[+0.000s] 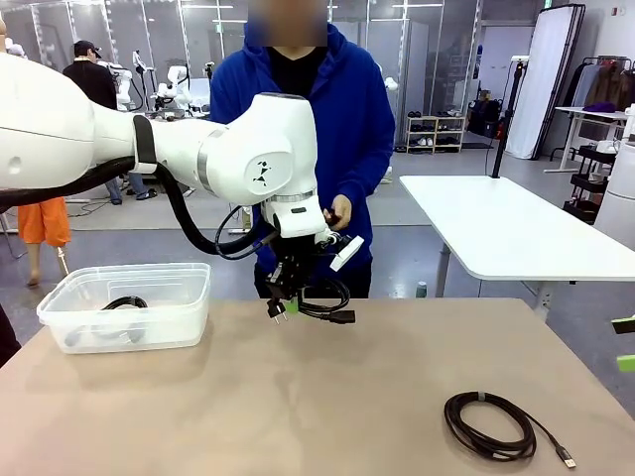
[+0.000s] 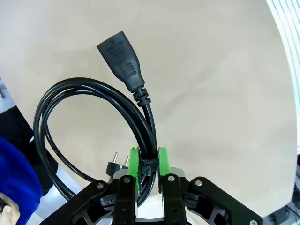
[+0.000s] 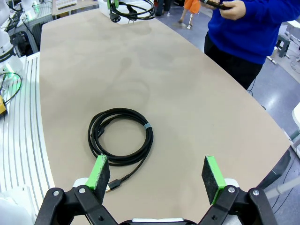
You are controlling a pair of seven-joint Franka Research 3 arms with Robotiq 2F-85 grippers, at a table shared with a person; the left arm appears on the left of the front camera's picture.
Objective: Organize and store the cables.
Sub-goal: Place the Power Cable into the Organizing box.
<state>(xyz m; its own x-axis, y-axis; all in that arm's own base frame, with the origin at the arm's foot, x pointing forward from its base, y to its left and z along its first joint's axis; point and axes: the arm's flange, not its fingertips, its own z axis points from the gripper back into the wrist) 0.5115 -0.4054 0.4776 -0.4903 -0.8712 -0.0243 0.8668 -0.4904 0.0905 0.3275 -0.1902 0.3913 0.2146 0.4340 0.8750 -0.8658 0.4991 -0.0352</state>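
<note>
My left gripper (image 1: 288,294) hangs above the table's far middle, shut on a coiled black power cable (image 1: 325,301). In the left wrist view the green pads (image 2: 134,164) pinch the bundle at its black tie, and the cable (image 2: 70,93) loops out with its socket plug (image 2: 121,56) pointing away. A second cable (image 1: 490,424), a thin tied coil with a USB end, lies on the table at the front right. My right gripper (image 3: 155,164) hovers open just short of that coil (image 3: 121,136). A third cable (image 1: 124,301) lies inside the clear bin (image 1: 169,317).
The clear plastic bin stands at the table's far left. A person in a blue hoodie (image 1: 337,109) stands at the far edge, hands (image 1: 337,210) held near my left wrist. A white table (image 1: 506,223) stands behind at right.
</note>
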